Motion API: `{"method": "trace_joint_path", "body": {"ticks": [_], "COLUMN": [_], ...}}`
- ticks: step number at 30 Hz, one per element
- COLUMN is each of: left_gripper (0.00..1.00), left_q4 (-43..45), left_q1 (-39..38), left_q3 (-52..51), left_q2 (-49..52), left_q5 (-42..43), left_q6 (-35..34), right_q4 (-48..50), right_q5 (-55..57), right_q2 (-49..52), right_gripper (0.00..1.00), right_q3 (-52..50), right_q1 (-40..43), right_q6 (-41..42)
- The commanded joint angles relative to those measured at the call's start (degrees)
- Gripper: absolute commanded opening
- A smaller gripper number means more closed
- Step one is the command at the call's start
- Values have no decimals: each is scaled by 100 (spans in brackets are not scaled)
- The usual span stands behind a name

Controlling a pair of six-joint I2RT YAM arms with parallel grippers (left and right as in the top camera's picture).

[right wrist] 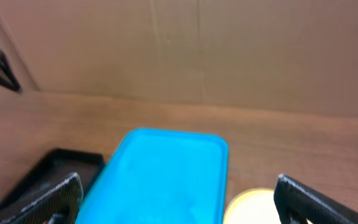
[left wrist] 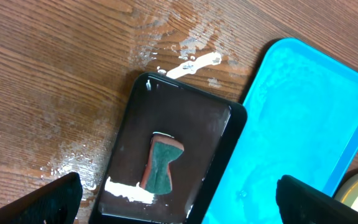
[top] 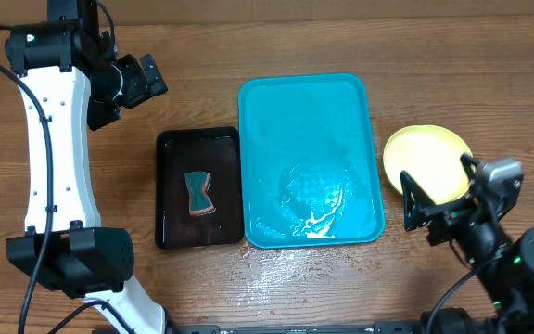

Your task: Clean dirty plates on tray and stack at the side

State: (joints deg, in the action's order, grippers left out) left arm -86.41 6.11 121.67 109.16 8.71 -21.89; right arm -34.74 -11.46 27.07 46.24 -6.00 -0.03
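Wrapping up, by my read: nothing is left on the tray to clean, so the step in hand looks like the end of stacking

Right gripper [top: 437, 176], nearest the base, sits over the near edge of the plate [top: 425, 153]. Its fingers are spread wide with nothing between them, and the right wrist view confirms that

The plate is yellow-green with a pale centre, lying flat on the table [top: 341, 37] just right of the tray [top: 276, 121] and not touching it. I count one plate face. Can't tell from above whether more lie under it, and no teal plate shows anywhere

The tray is mid-table and holds no plates, just wet film and whitish streaks in the near half

Black tray [top: 167, 186] sits just left of it with one sponge [top: 198, 193] lying in it

Left gripper [top: 130, 88], farthest back at the left, hangs above the table, fingers released and holding nothing

Count: 1 tray, 1 black tray, 1 sponge, 1 plate visible, 2 grippers

Next move calls for little: draw the right arm back toward the base and lower it clear of the plate rim without nudging it, then park both arms. First check the stack really holds every plate
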Motion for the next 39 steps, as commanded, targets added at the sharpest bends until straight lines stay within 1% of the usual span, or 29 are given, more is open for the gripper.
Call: {"method": "trace_joint_path", "body": {"ticks": [1,7,13,18,25,29,39], "left_gripper": [100,100,100,100,100,100,100], "left_q4": [-11,-11,-11,-11,-11,-11,-11], "left_q1": [-13,-13,-13,-13,-13,-13,-13], "left_q3": [107,107,107,107,107,107,107], "left_q2": [-55,-55,-55,-55,-55,-55,-55], "left_q5": [-55,-57,-55,-55,-55,-55,-55], "left_q6": [70,70,70,70,70,70,70], "right_q4": [396,1705,2625,3722,3624,3080,3095], "right_q5": [240,236,221,151,155,155,155], "right_q2": [-629,-1692,-2643,-2693,-2693,-2691,-2673], "right_gripper": [100,100,100,100,100,100,100], "right_q3": [-907,-2649,-3897,-4583,-4581,-4579,-4577], "right_q1": [26,24,24,17,7,7,7], "right_q6": [-42,2,2,-7,-2,-2,-2]}}
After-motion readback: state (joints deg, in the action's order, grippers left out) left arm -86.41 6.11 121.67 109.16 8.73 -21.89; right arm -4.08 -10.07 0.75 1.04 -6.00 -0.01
